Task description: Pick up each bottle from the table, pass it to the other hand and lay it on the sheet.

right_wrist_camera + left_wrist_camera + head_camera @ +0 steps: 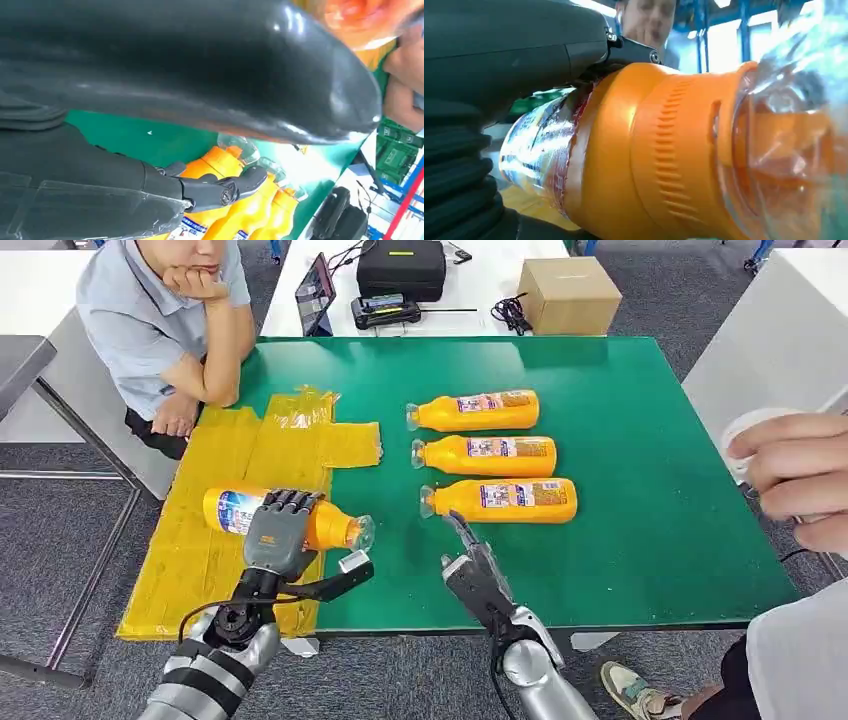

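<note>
Left hand [280, 530] grips one bottle [335, 525] above the yellow sheet [215, 490], laying step nearly finished; my empty right hand [475, 575], fingers apart, should next reach the nearest of three bottles [500, 500].

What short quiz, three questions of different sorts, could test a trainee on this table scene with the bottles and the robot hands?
1. True or false: the left robot hand holds a bottle over the yellow sheet.
2. How many bottles lie in a row on the bare green table, apart from the sheet? A) two B) three C) five
3. Fill in: the right robot hand holds ____ and is near the cap end of the nearest bottle in the row.

Key: 1 true; 2 B; 3 nothing.
</note>
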`<move>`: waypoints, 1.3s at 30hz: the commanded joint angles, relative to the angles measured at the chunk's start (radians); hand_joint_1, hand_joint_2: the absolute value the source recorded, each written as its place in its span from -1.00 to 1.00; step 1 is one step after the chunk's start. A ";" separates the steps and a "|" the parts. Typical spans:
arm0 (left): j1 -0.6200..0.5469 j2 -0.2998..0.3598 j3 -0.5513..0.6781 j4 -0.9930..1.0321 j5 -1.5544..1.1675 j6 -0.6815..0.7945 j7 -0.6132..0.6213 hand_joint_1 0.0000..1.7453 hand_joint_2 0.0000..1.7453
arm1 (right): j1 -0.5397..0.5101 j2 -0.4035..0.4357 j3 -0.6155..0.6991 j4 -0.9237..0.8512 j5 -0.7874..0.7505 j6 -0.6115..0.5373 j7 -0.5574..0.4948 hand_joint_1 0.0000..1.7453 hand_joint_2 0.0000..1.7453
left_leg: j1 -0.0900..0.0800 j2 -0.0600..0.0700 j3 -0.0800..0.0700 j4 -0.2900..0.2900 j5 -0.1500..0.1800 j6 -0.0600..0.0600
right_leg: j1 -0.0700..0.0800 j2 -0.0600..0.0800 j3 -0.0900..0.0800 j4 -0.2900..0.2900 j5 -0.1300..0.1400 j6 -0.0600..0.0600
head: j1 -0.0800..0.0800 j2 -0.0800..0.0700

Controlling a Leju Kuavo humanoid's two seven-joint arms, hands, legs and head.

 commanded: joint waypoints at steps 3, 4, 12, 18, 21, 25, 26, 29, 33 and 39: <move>-0.247 0.000 0.020 0.436 -0.050 -0.205 0.160 1.00 1.00 | -0.060 0.028 -0.041 0.068 0.010 0.034 0.013 -1.00 1.00 | 0.001 -0.002 0.002 0.001 -0.001 -0.002 | 0.002 -0.003 0.003 0.000 -0.001 -0.003 | 0.000 0.000; -0.270 -0.004 0.034 0.480 -0.044 -0.222 0.169 1.00 1.00 | -0.068 0.032 -0.042 0.077 0.015 0.040 0.013 -1.00 1.00 | 0.001 -0.001 0.001 0.000 0.000 -0.001 | 0.001 -0.002 0.002 0.000 0.000 -0.002 | 0.000 0.000; -0.301 -0.014 0.056 0.546 -0.039 -0.232 0.157 -0.68 1.00 | -0.079 0.039 -0.047 0.089 0.019 0.045 0.012 -1.00 1.00 | 0.001 0.001 0.002 0.001 -0.001 -0.002 | 0.001 -0.001 0.002 0.001 0.000 -0.002 | 0.000 0.000; -0.320 -0.033 0.064 0.574 -0.031 -0.309 0.152 -1.00 1.00 | -0.080 0.041 -0.046 0.096 0.028 0.048 0.009 -1.00 1.00 | 0.001 0.000 0.002 0.000 0.000 -0.002 | 0.001 -0.001 0.003 0.000 0.000 -0.002 | 0.000 0.000; -0.321 -0.041 0.078 0.579 -0.008 -0.324 0.128 -1.00 1.00 | -0.079 0.041 -0.049 0.095 0.029 0.047 0.008 -1.00 1.00 | 0.001 0.000 0.003 0.000 0.000 -0.002 | 0.001 -0.001 0.003 0.000 0.000 -0.002 | 0.000 0.000; -0.310 -0.053 0.102 0.567 0.033 -0.315 0.100 -1.00 1.00 | -0.074 0.041 -0.059 0.092 0.031 0.047 0.007 -1.00 1.00 | 0.001 0.001 0.004 -0.001 0.000 -0.002 | 0.001 -0.001 0.004 0.000 0.000 -0.002 | 0.000 0.000; -0.309 -0.051 0.095 0.571 0.027 -0.320 0.104 -1.00 1.00 | -0.073 0.043 -0.059 0.092 0.032 0.046 0.006 -1.00 1.00 | 0.000 0.000 0.004 0.000 0.001 -0.002 | 0.000 -0.002 0.003 0.001 0.000 -0.001 | 0.000 0.000; -0.307 -0.052 0.094 0.575 0.028 -0.325 0.107 -1.00 1.00 | -0.075 0.045 -0.056 0.094 0.036 0.045 0.004 -1.00 1.00 | 0.001 0.001 0.005 -0.001 0.000 -0.002 | 0.001 0.000 0.004 0.000 0.000 -0.002 | 0.000 0.000; -0.296 -0.045 0.080 0.563 0.019 -0.294 0.114 -1.00 1.00 | -0.075 0.044 -0.055 0.098 0.041 0.042 0.002 -1.00 1.00 | 0.001 0.001 0.005 -0.001 0.000 -0.002 | 0.001 -0.001 0.005 0.000 0.000 -0.002 | 0.000 0.000; -0.193 -0.053 0.056 0.397 0.026 -0.112 0.068 -1.00 1.00 | -0.040 0.036 -0.064 0.072 0.070 -0.006 -0.005 -1.00 1.00 | 0.000 0.000 0.005 -0.001 0.001 -0.002 | 0.000 -0.002 0.005 0.000 0.000 -0.002 | 0.000 0.000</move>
